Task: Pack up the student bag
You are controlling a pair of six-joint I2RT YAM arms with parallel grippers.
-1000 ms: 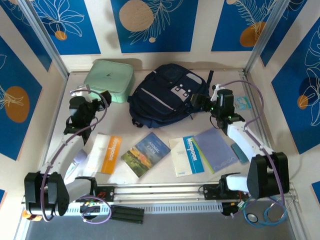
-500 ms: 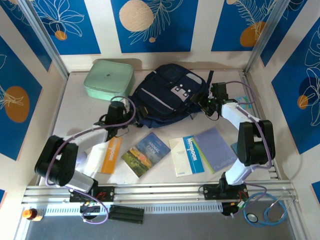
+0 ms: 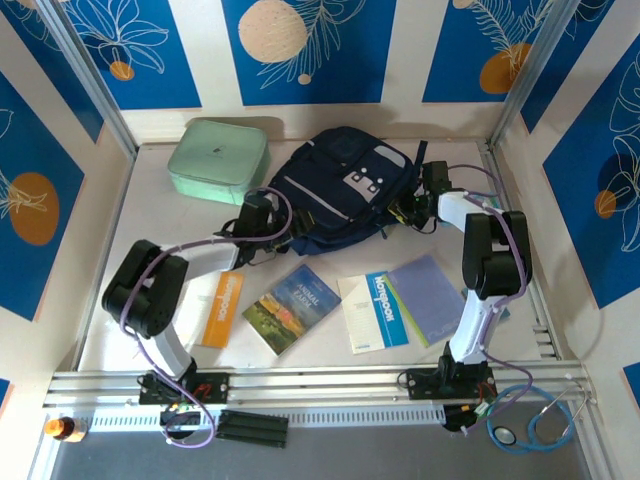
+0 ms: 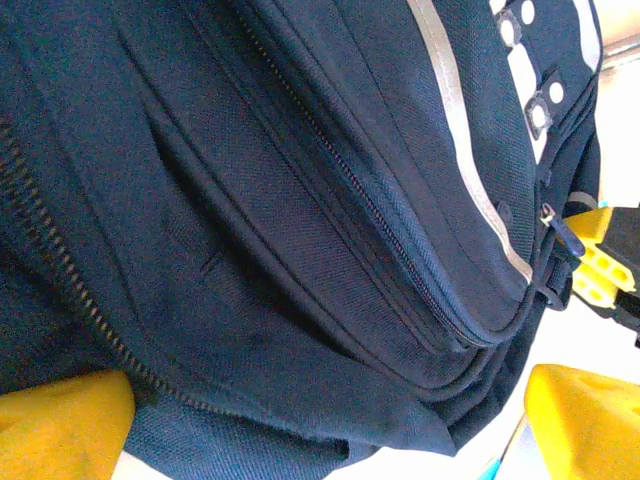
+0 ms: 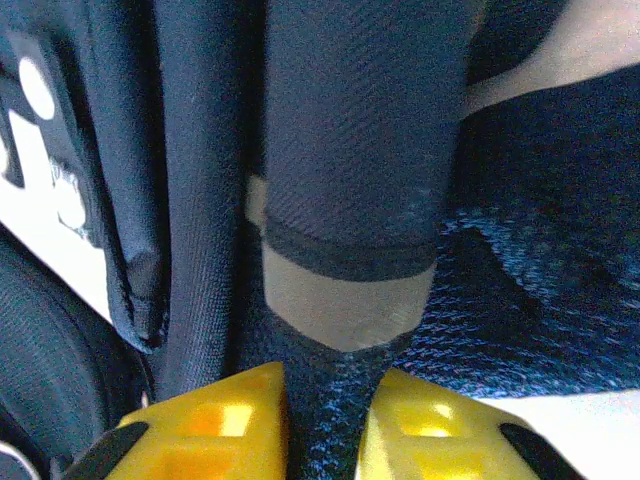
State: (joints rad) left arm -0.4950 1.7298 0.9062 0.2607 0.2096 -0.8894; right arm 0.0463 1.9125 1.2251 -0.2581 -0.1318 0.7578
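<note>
The student bag (image 3: 335, 188) lay at the middle of the desk's (image 3: 150, 215) far edge, front pocket up. The zips seen from the left wrist were drawn closed, and what the bag held could not be told. The mint-green case (image 3: 217, 160) sat with its lid shut in the far left corner, just beside the bag, its contents hidden too.

The left gripper (image 3: 262, 215) was at the bag's left side. Its yellow fingers (image 4: 60, 420) were spread fully wide with the navy fabric close in front of them, and they gripped nothing. The right gripper (image 3: 408, 208) was at the bag's right side, its jaws pinched nearly together on a dark strap (image 5: 340, 250) of the bag.

The desk was pale, enclosed by walls (image 3: 310, 50) with blue panels bearing white leaf drawings and tan discs. Along the near half lay a row of flat things. A lavender folder (image 3: 440, 300) lay toward the right, touching a blue-striped notebook (image 3: 372, 312). An "Animal Farm" book (image 3: 291, 308) lay at the middle and an orange-striped notebook (image 3: 224, 308) toward the left.
</note>
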